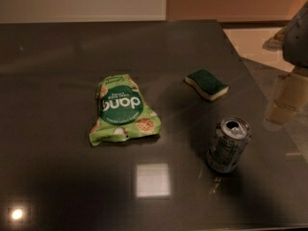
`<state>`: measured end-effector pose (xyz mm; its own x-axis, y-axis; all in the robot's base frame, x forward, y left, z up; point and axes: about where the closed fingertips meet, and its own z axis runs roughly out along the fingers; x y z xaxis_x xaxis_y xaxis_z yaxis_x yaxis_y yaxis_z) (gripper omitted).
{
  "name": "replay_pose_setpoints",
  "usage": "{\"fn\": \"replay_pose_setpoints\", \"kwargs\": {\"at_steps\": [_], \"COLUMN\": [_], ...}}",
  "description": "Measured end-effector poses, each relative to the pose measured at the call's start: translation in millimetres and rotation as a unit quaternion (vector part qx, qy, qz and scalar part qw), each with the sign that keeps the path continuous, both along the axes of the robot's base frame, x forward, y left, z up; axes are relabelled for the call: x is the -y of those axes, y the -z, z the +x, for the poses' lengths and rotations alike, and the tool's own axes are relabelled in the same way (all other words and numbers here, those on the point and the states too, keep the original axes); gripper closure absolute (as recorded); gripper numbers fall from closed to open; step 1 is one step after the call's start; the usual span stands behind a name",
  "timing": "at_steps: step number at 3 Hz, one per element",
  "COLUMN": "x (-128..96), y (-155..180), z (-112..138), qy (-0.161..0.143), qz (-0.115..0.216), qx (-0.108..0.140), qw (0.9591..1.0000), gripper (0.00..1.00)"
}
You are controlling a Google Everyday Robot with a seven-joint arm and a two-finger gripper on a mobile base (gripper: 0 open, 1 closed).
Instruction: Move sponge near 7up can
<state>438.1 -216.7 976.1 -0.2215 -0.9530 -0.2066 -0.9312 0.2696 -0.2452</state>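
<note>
The sponge lies flat on the dark table, right of centre, with its dark green top up and its pale foam edge facing me. The 7up can, silver-grey with its pull-tab top showing, stands upright nearer to me, a short way in front of the sponge and apart from it. My gripper hangs at the right edge of the view, above the table's right side. It is to the right of both the sponge and the can and touches neither.
A crinkled green snack bag lies left of centre, well apart from the sponge and the can. The table's right edge runs diagonally past the gripper, with a pale floor beyond it. Light glare spots sit on the near table.
</note>
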Motion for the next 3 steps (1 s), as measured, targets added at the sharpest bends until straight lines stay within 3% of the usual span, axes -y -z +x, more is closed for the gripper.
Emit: {"fn": "replay_pose_setpoints", "kwargs": {"at_steps": [2, 3], "x": [-2, 4], "y": [5, 15], "z": [9, 46], "qy": [0.015, 0.061], "qz": [0.01, 0.054], "qx": [-0.007, -0.028], "qw": [0.9998, 0.9963], "gripper": [0.0, 0.0]}}
